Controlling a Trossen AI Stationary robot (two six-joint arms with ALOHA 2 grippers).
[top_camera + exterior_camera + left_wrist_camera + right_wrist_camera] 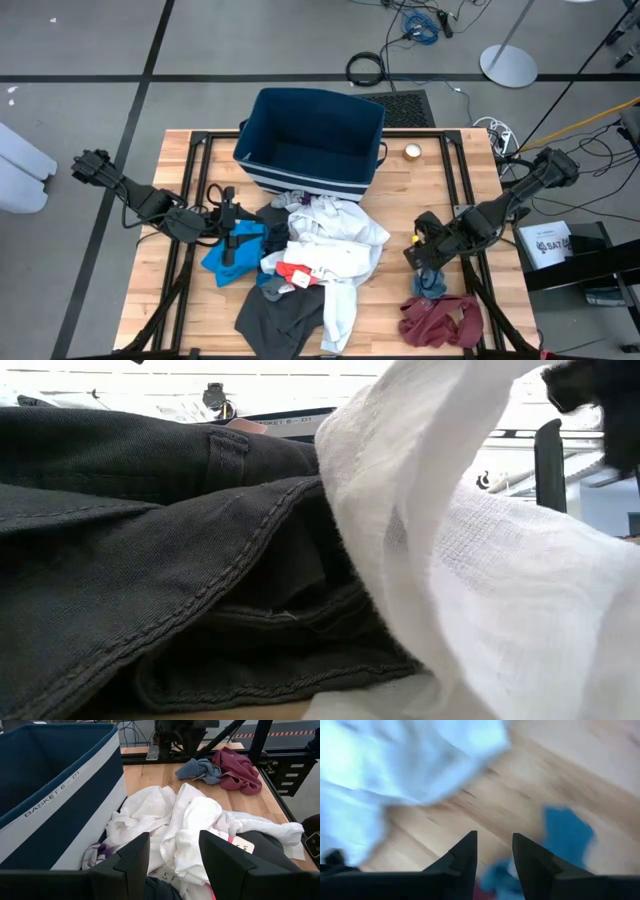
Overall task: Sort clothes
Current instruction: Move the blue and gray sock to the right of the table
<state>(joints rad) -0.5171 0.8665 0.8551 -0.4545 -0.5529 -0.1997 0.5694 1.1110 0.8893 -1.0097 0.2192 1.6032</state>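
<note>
A pile of clothes lies near the table's middle: a white top (335, 240), a bright blue one (215, 262), a dark grey one (280, 318) and a red piece (296, 272). A grey-blue sock (432, 286) and a maroon top (440, 320) lie apart at the near right; the left wrist view shows the sock (200, 770) and the maroon top (239, 770) too. My left gripper (230, 232) stands open over the blue top, its fingers (135, 857) facing the white top (190, 825). My right gripper (425, 255) hangs open just above the sock, wood and part of the sock showing between its fingers (465, 855).
A dark blue bin (310, 140) with a white stripe stands at the far middle, close behind the pile. A small round thing (412, 152) lies to its right. In the low view the dark grey garment (150, 560) and the white one (480, 560) fill the picture.
</note>
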